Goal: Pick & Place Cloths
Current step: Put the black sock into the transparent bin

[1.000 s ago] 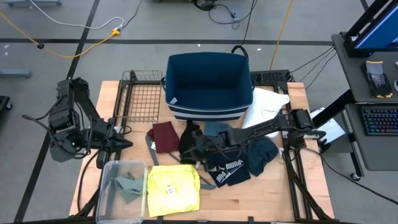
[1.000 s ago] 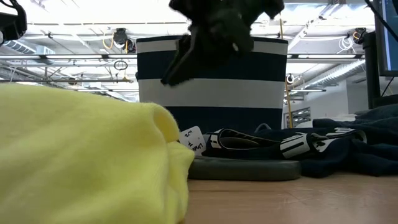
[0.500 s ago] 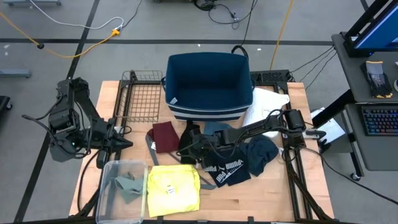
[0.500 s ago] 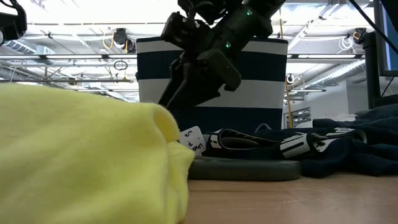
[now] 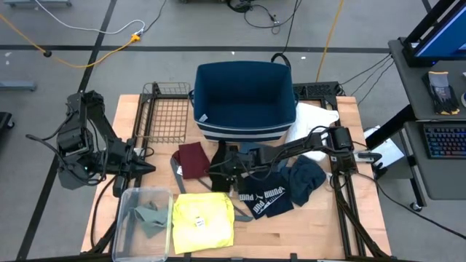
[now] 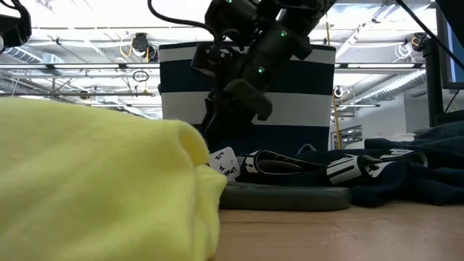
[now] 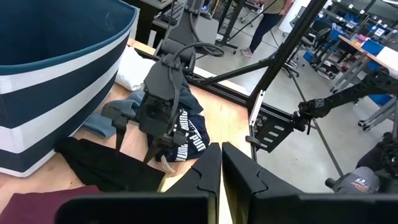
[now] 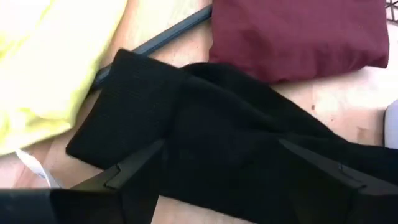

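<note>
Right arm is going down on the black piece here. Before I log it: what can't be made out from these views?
- Contact between the right gripper and the black piece: high view, its arm covers it.
- Basket floor: its front wall hides it in the low view.
- Table left of the yellow T-shirt: low view, shirt blocks it.

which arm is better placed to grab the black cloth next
Right. The right gripper hangs open directly over the black cloth, one finger on either side of it. The left gripper sits shut at the table's left edge, farther away beyond the maroon cloth.
</note>
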